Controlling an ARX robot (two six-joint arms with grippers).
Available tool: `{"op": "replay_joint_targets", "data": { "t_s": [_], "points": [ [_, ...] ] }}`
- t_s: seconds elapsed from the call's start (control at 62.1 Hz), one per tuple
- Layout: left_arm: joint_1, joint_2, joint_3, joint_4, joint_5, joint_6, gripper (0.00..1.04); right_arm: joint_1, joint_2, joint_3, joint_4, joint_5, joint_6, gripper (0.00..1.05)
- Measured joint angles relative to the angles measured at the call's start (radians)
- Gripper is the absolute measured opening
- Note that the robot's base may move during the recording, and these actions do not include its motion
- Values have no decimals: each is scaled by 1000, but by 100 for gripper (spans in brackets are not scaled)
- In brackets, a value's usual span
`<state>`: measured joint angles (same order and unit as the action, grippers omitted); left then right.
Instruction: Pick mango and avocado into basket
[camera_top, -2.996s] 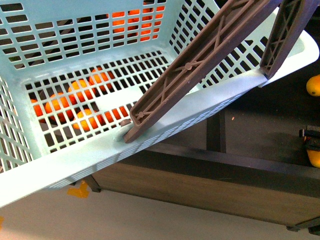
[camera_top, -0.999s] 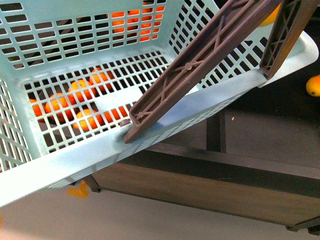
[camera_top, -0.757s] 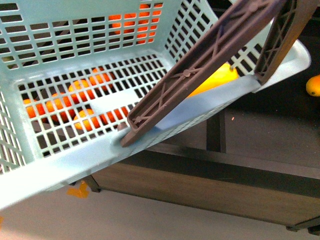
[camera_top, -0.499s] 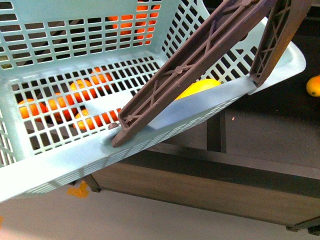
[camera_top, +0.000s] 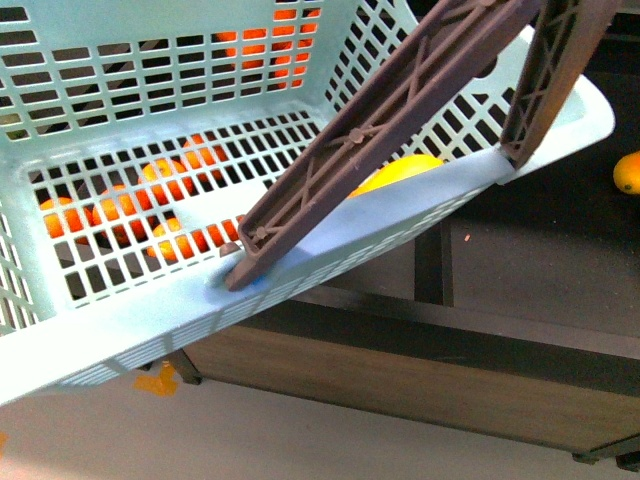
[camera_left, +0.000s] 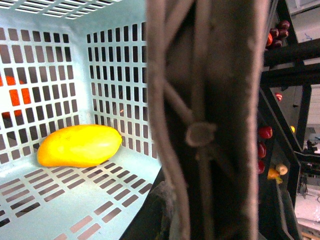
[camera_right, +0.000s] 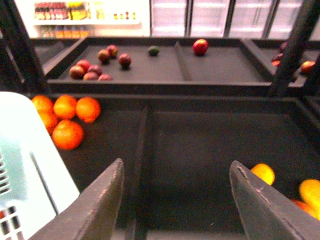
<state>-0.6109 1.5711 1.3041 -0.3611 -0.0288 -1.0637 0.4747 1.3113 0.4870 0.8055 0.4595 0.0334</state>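
Right claw (camera_right: 176, 167): spread, empty, beside basket (camera_top: 330, 235). Left claw: state could not be told; handle (camera_left: 210, 100) blocked its view. Mango (camera_left: 80, 145): inside basket, against wall. Avocado (camera_right: 153, 50): well beyond basket. Risk: tilted basket might swing, rolling mango.

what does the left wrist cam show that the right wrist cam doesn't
Only the left wrist view shows the mango lying on the basket floor beside the lattice wall, and the brown handle close up. Only the right wrist view shows the right gripper open and empty over a dark tray, with dark red fruit and what may be the avocado on the shelf behind. Both catch part of the basket and oranges outside it.
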Motion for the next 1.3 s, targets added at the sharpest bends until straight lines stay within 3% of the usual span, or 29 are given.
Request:
{"op": "replay_joint_targets", "data": {
  "t_s": [0.322,0.725,0.773,0.902,1.256,1.305],
  "points": [
    [-3,0,0,0,12,-3,4,-185,-272,-267,0,-185,-29,2],
    [-2,0,0,0,2,1,4,-328,-539,-404,-129,-322,-30,2],
    [-2,0,0,0,2,1,4,-335,-555,-410,-137,-323,-31,8],
    [-3,0,0,0,9,0,4,-340,-565,-413,-139,-326,-31,39],
    [-3,0,0,0,3,1,4,-340,-566,-413,-139,-326,-31,95],
    [-3,0,0,0,3,1,4,-340,-566,-413,-139,-326,-31,97]
  ]
}}
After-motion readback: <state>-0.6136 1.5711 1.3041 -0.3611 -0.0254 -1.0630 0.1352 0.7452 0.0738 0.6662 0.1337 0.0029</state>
